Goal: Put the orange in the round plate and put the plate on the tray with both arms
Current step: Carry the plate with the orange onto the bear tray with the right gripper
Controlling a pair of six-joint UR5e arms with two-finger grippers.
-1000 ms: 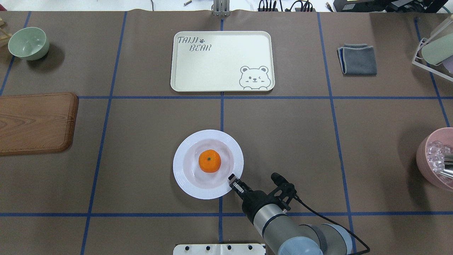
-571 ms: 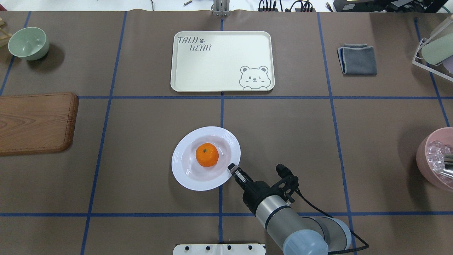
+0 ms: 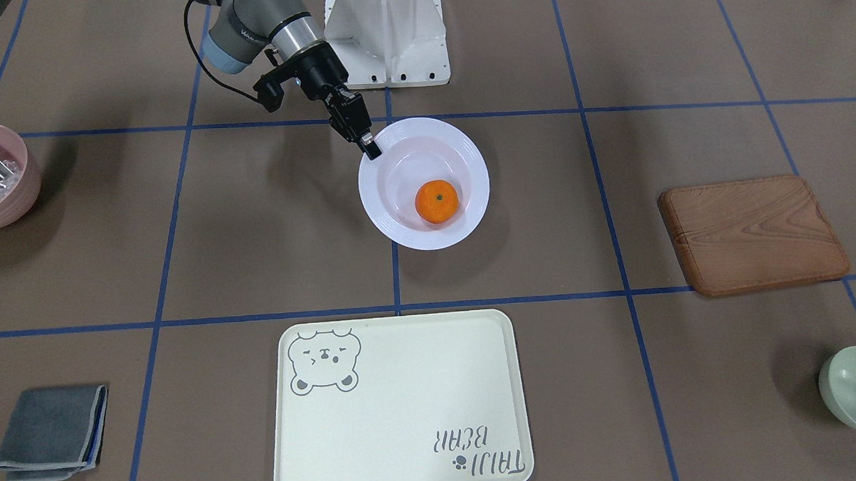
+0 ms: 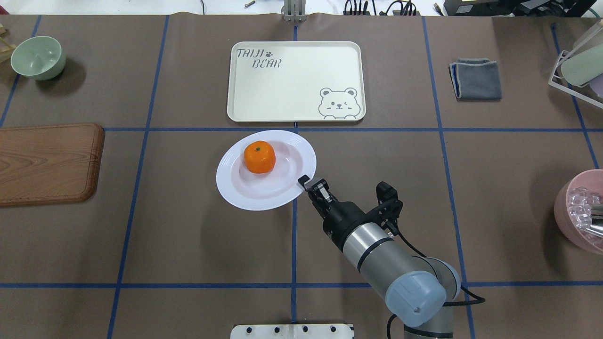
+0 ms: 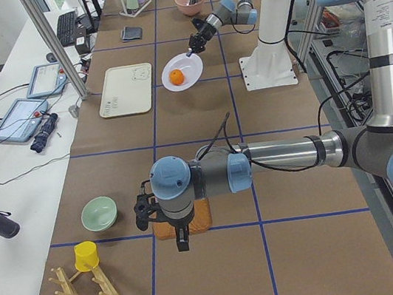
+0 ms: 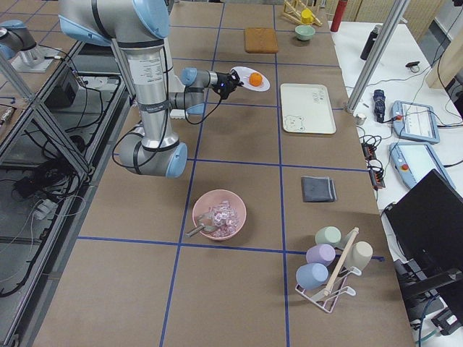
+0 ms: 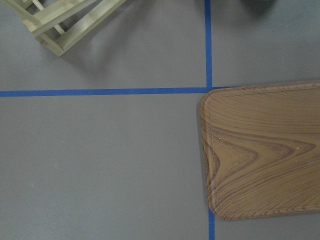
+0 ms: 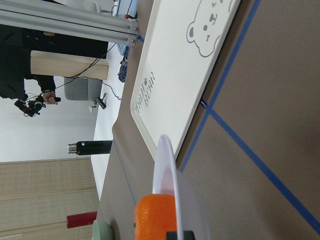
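The white round plate hangs tilted just short of the tray's near edge, and my right gripper is shut on its near-right rim. The orange lies in the plate's bowl, toward the far left side. The cream bear tray lies flat beyond it with nothing on it. In the front-facing view the gripper pinches the plate with the orange inside. My left gripper shows only in the exterior left view, hanging over the wooden board; I cannot tell its state.
A wooden board lies at the left, a pale green bowl at the far left. A folded grey cloth and a cup rack are far right, a pink bowl near right.
My right gripper has carried the plate forward and a little left, up to the tray's near edge. The orange has rolled to the plate's far-left side.
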